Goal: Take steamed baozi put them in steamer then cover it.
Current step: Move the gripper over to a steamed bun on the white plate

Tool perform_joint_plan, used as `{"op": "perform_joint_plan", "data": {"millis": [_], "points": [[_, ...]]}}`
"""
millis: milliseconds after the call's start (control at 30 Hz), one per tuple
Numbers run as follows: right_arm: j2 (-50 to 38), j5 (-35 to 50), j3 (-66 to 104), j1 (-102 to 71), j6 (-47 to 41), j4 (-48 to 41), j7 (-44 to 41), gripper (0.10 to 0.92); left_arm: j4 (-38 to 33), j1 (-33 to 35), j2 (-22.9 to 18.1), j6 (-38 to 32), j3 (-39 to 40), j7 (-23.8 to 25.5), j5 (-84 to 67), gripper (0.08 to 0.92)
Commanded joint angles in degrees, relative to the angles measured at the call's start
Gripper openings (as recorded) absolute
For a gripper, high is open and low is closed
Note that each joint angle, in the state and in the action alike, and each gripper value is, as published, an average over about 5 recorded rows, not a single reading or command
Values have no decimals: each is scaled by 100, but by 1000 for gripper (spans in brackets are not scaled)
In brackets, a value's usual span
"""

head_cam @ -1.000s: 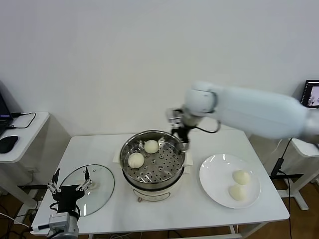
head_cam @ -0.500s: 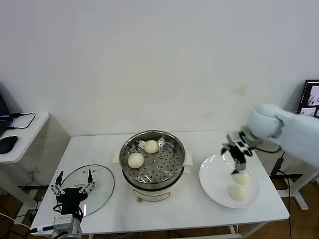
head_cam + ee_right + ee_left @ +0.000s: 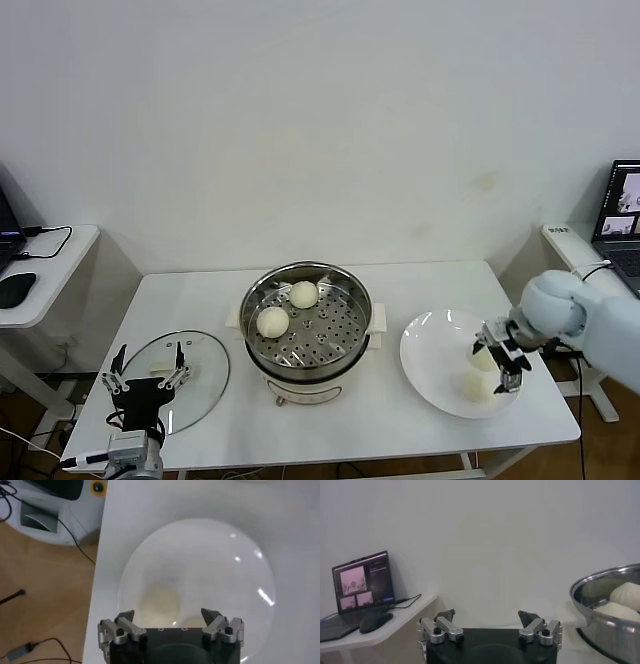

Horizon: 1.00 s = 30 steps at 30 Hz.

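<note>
Head view: two cream-white dough buns (image 3: 289,307) sit in the shiny steel steamer (image 3: 309,322); the right gripper (image 3: 503,362), jaws open, hovers over two more on the round white plate (image 3: 432,352). The clear glass lid (image 3: 175,375) lies on the white table (image 3: 398,420). Left wrist view: the left gripper (image 3: 489,626), jaws open, waits near the steamer (image 3: 612,607). Right wrist view: open jaws above a bun (image 3: 159,602).

No readable text, label or number appears anywhere. The laptop screen (image 3: 363,585) shows only small pictures and illegible lines.
</note>
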Motion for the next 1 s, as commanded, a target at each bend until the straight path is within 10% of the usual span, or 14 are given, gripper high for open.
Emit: {"op": "perform_joint_plan", "data": {"millis": [33,700,1000], "points": [[50,-460,767,-1087,85,-307,204,823,46,-18,6,-1,-17,3,-3,823],[666,-507,897,-1221,-10,-775,444,822,109,-63,-1,-2,-66,5,-7,823],[638,-426,868,-989,-54,-715,399,675,105,-72,-18,-5,-60,-8,-17,823]]}}
